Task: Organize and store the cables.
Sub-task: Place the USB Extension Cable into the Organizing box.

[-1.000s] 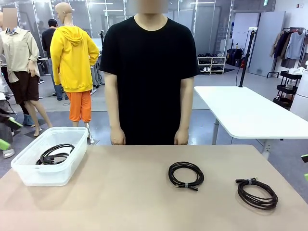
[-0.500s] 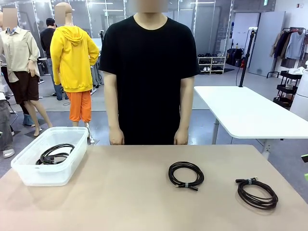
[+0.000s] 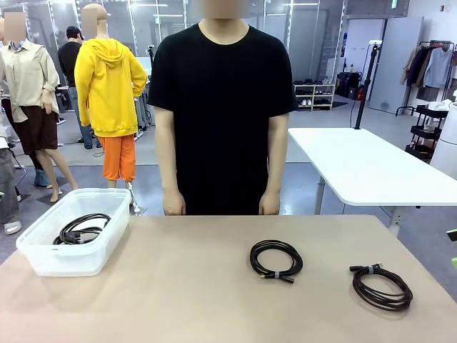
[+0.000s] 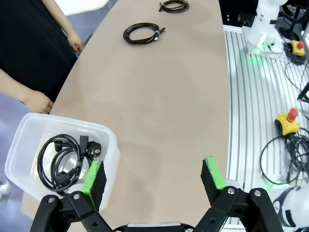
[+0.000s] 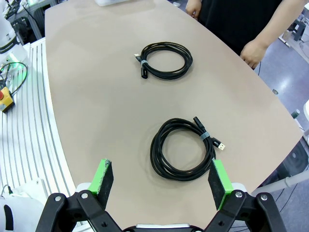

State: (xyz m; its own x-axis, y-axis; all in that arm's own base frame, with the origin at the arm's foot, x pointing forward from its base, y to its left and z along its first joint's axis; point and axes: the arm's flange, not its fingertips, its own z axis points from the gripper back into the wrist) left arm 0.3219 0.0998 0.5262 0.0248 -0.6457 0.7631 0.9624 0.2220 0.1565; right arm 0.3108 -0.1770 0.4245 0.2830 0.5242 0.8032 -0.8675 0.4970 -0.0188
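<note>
- Front view: three thin black cords are lying as round coils on the tan desk (image 3: 178, 300). The binned cable (image 3: 84, 229), with chunky plug ends, is sitting inside a translucent white plastic bin (image 3: 43, 261) at the desk's left edge. The middle cable (image 3: 275, 259), bound by a small tie, is resting right of the desk's centre. The right-side cable (image 3: 381, 287) is lying near the right edge, well apart from the middle one. A person (image 3: 221, 107) in a black T-shirt is standing at the far edge, arms hanging.
- Left wrist view: the left pincer (image 4: 153, 175) is hanging released, green pads spread wide and gripping nothing. The binned cable (image 4: 60, 162) is lying just beside one pad, with no bin wall standing between them. The middle cable (image 4: 141, 34) and right-side cable (image 4: 174, 6) are lying far up the desk.
- Right wrist view: the right pincer (image 5: 161, 178) is hovering released and empty. The right-side cable (image 5: 182, 150) is lying between the pads' lines, just beyond them, near the desk's right edge. The middle cable (image 5: 166, 60) is lying farther on.
</note>
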